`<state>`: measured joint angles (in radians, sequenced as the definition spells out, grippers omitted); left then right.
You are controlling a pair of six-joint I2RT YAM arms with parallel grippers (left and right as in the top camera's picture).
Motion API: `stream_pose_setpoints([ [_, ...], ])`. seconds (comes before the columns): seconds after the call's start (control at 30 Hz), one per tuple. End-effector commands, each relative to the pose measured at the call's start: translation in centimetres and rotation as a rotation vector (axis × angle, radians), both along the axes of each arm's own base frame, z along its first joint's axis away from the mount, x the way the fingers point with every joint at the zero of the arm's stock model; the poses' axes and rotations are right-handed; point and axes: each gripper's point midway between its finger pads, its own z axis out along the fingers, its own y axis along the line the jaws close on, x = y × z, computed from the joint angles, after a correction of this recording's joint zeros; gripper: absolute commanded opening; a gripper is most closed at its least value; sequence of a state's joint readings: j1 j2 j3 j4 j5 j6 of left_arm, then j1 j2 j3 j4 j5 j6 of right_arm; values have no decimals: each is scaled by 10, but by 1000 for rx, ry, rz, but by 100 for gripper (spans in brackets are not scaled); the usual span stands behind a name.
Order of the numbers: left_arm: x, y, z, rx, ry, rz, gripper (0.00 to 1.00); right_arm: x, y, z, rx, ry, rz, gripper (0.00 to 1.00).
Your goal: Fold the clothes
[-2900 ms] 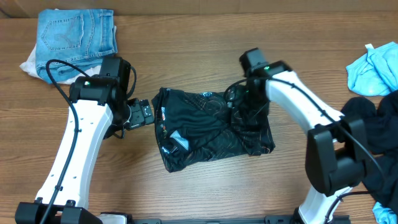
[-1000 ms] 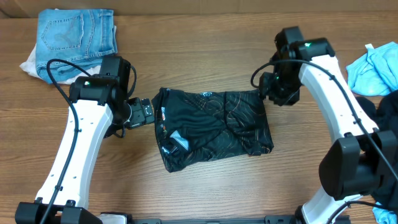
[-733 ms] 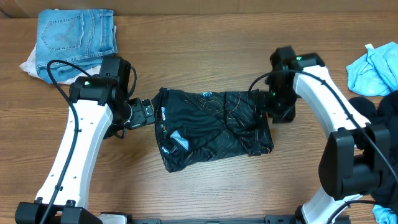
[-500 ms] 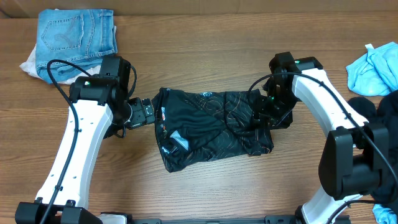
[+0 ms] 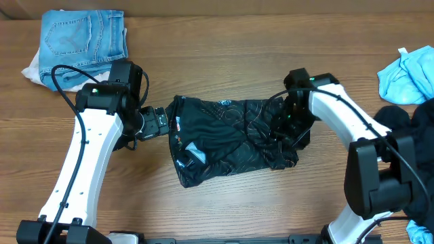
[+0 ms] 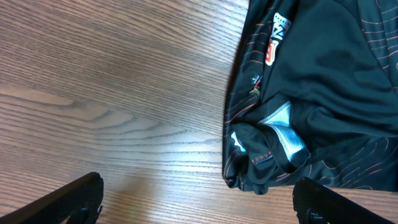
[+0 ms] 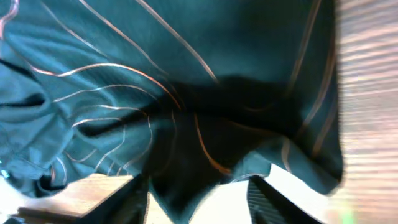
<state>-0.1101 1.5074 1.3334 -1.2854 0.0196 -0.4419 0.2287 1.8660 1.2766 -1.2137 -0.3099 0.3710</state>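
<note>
The clothes in play are a black jersey (image 5: 230,139) with thin tan contour lines, lying folded in a rough rectangle at the middle of the table. My left gripper (image 5: 161,123) sits just off its left edge, open and empty; in the left wrist view the jersey (image 6: 311,93) fills the upper right, and bare wood lies between the left gripper's (image 6: 199,190) jaws. My right gripper (image 5: 285,129) is down over the jersey's right edge. The right wrist view shows the jersey (image 7: 186,74) close up, the right gripper's (image 7: 199,199) fingers (image 7: 134,202) apart with a hanging fold between them.
Folded blue jeans (image 5: 81,37) lie on a white cloth (image 5: 30,68) at the back left. A light blue garment (image 5: 407,74) and a heap of plain black clothes (image 5: 413,142) lie at the right edge. Bare wood surrounds the jersey.
My right arm has swung from beyond the jersey's upper right corner down and left onto its right edge. The left arm and the jersey have stayed put.
</note>
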Motion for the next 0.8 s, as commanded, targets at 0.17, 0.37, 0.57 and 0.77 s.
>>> stream_pose_setpoints([
  [0.17, 1, -3, 1, -6, -6, -21, 100, -3, 11, -5, -8, 5, -38, 15],
  [0.37, 1, -2, 1, -6, -6, -25, 100, -13, 9, -4, -28, 57, -68, 4],
  [0.57, 1, -3, 1, -5, -8, -29, 100, -40, 16, 3, -58, 154, -38, 4],
  [0.77, 3, -3, 1, -6, -14, -28, 100, -61, 52, 9, 20, 191, 39, 6],
])
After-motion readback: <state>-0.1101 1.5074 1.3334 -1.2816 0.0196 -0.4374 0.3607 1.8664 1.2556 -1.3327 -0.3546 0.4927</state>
